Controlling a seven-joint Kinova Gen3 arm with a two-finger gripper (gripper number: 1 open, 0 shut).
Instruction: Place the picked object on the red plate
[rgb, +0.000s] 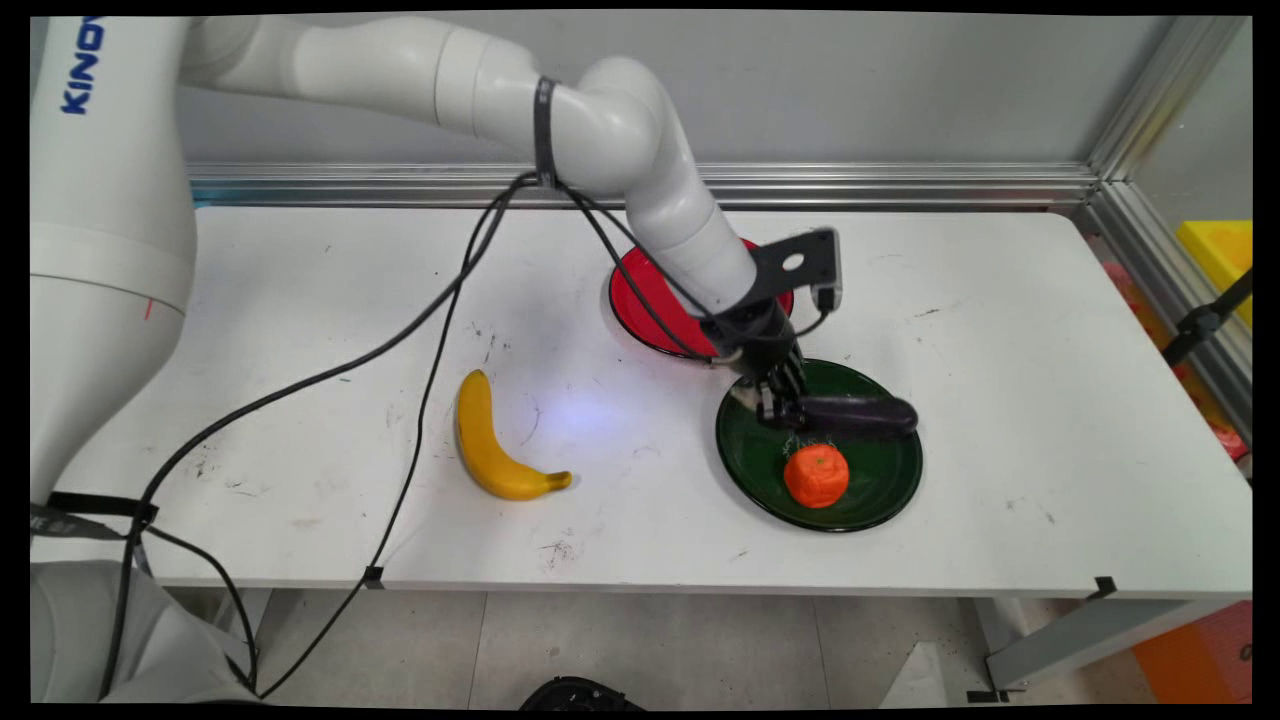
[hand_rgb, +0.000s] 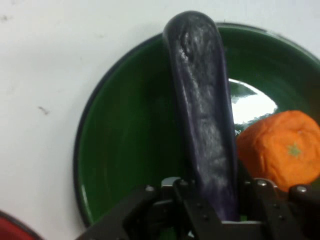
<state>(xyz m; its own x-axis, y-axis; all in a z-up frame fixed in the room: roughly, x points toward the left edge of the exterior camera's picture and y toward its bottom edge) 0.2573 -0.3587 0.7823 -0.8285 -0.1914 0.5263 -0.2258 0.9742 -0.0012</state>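
Black fingers (hand_rgb: 185, 200) of the gripper (rgb: 778, 405) pinch one end of a dark purple eggplant (rgb: 858, 416), which stretches away from them over the green plate (rgb: 880, 490). An orange (rgb: 816, 475) sits on that plate just beside the eggplant, near the fingers' side. Behind the gripper lies a red plate (rgb: 640, 300), partly hidden by the arm. A banana (rgb: 490, 445) rests on the white table (rgb: 1000, 350), well apart. Blue lettering on the arm is cut off, reading "KINO".
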